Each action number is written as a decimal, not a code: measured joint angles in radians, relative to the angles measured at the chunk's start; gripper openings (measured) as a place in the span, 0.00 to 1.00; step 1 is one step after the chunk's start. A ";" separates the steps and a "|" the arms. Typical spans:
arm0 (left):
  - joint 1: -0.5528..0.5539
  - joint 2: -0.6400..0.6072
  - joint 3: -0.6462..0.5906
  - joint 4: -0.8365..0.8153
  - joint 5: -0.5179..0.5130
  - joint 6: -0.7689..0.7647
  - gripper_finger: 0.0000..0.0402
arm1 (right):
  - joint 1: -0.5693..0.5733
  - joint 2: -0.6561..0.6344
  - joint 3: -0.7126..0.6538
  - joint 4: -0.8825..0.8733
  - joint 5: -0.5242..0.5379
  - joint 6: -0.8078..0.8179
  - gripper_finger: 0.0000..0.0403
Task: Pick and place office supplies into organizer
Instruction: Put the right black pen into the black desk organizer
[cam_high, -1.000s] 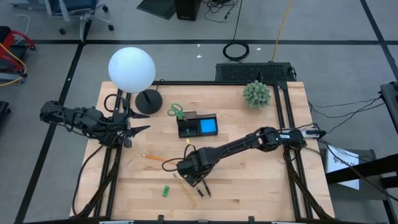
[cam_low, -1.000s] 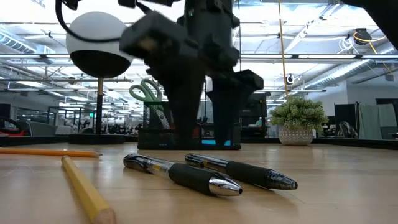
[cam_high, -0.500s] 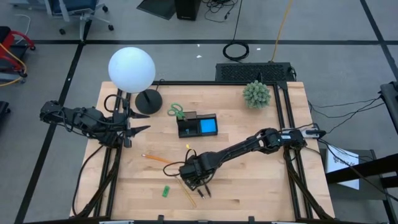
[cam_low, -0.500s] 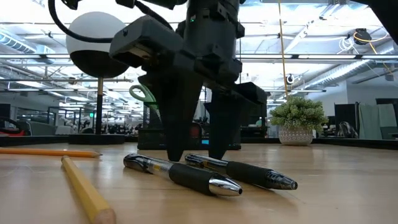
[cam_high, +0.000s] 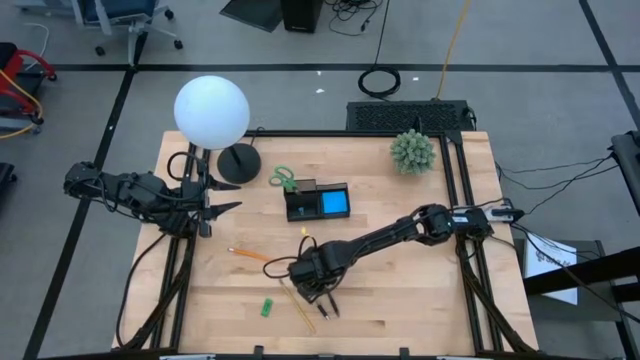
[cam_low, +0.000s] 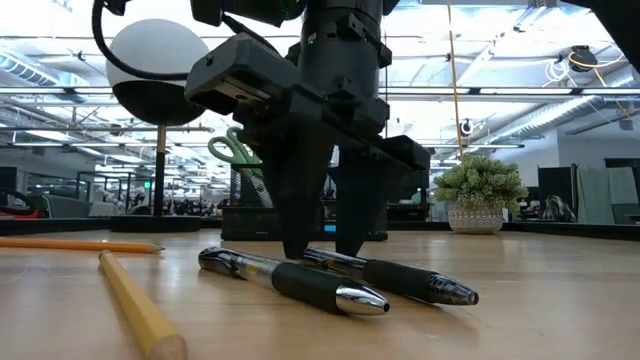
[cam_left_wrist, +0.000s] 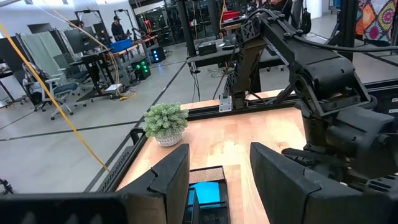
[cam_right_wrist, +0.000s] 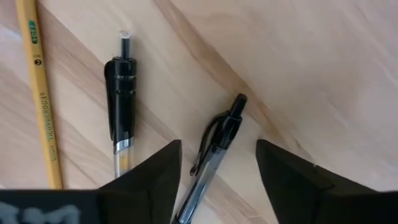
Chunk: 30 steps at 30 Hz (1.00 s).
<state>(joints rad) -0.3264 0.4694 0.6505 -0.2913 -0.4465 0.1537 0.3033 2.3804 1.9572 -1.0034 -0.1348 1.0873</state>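
Two dark pens lie side by side on the wooden table near its front edge. My right gripper (cam_low: 322, 250) points down, open, with its fingertips low at the table on either side of the farther pen (cam_right_wrist: 214, 149) (cam_low: 400, 278), near its clicker end. The nearer pen (cam_right_wrist: 119, 93) (cam_low: 290, 280) lies just outside one finger. A yellow pencil (cam_right_wrist: 40, 93) (cam_high: 297, 305) lies beside them. An orange pencil (cam_high: 248, 254) and a small green eraser piece (cam_high: 267, 307) lie to the left. The black organizer (cam_high: 300, 212) holds a blue sticky pad (cam_high: 335, 204) and green-handled scissors (cam_high: 284, 180). My left gripper (cam_high: 225, 207) waits open at the table's left.
A lamp with a white globe (cam_high: 211, 110) and a round black base (cam_high: 238, 162) stands at the far left. A green spiky plant (cam_high: 412, 151) in a pot stands at the far right. Bare wood lies to the right of the pens.
My right gripper has come down over the two pens until its fingertips stand low at the table around the farther pen, and its fingers have drawn a little closer together. The pens and pencils have stayed where they were.
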 joint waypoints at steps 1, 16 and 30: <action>0.000 0.000 0.000 0.000 0.000 0.000 0.43 | -0.002 -0.006 0.000 -0.001 -0.001 0.000 0.48; 0.000 0.000 0.000 0.002 0.000 -0.001 0.43 | -0.002 -0.034 -0.002 -0.014 0.002 -0.059 0.24; 0.000 0.000 0.000 0.003 0.000 -0.001 0.43 | -0.017 -0.035 -0.004 -0.068 -0.095 -0.166 0.06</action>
<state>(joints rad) -0.3260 0.4694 0.6506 -0.2882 -0.4465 0.1528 0.2866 2.3455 1.9530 -1.0714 -0.2302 0.9215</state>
